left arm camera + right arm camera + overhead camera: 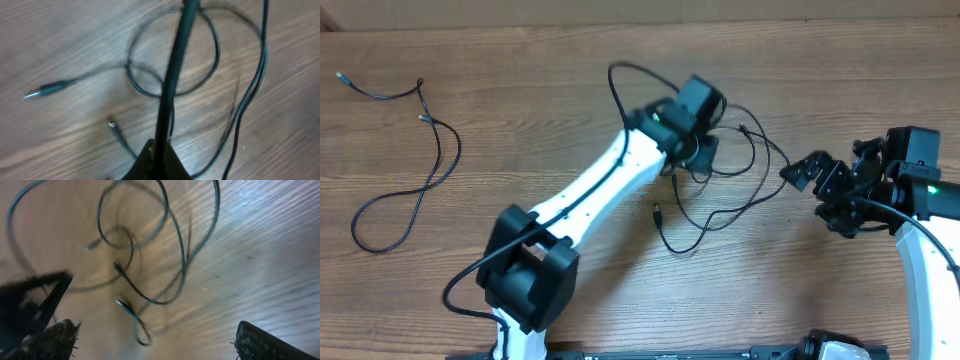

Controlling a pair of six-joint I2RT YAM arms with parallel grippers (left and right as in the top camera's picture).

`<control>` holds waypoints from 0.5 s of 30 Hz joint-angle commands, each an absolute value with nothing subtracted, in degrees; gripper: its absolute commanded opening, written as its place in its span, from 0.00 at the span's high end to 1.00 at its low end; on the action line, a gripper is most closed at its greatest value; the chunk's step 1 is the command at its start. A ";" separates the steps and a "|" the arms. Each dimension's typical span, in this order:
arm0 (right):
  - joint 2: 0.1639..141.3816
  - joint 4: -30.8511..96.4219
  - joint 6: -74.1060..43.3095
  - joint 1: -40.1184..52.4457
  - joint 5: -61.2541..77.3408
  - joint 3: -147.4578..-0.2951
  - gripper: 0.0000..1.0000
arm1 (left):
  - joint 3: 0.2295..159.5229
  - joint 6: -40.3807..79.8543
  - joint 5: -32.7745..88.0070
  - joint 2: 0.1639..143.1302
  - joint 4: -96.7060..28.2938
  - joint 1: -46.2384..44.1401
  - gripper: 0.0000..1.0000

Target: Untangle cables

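- Wooden desk point(570, 60), carrying everything.
- Left gripper point(698, 150), out over the middle of the desk, pinched shut on one strand of the tangled cables point(715, 175); from the wrist, a dark strand rising straight out of the closed tips.
- Right gripper point(802, 172), spread wide open just right of the tangle, holding nothing.
- Tangled cables: loose overlapping loops mid-desk, between the two grippers. Judged very light, thin, limp and a bit slippery; likely to drag along as one clump under a quick pull. Best pinched squarely across a single strand, close to a crossing, then drawn apart slowly.
- Separate cable point(430, 186), alone at the far left, well apart from the tangle.
- Plug tips point(37, 91): small free ends flat on the desk, probably stiffer than the cord, so a surer place to hold.
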State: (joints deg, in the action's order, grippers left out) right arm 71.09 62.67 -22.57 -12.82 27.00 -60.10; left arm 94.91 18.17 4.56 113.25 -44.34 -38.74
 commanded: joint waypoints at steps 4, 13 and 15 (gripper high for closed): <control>70.52 58.48 -35.73 -6.96 28.71 -60.01 0.00 | 115.13 14.74 4.99 109.69 -59.51 -33.63 0.96; 71.20 53.54 -39.66 -0.21 26.00 -60.01 0.00 | 129.67 12.71 8.75 109.69 -67.29 -31.05 0.96; 71.77 53.12 -39.68 0.51 25.65 -60.01 0.00 | 131.68 11.73 8.78 109.69 -67.75 -30.79 0.96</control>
State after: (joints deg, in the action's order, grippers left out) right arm 71.13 53.91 -37.95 -0.82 27.46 -60.10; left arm 127.31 14.48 6.94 110.98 -67.16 -31.44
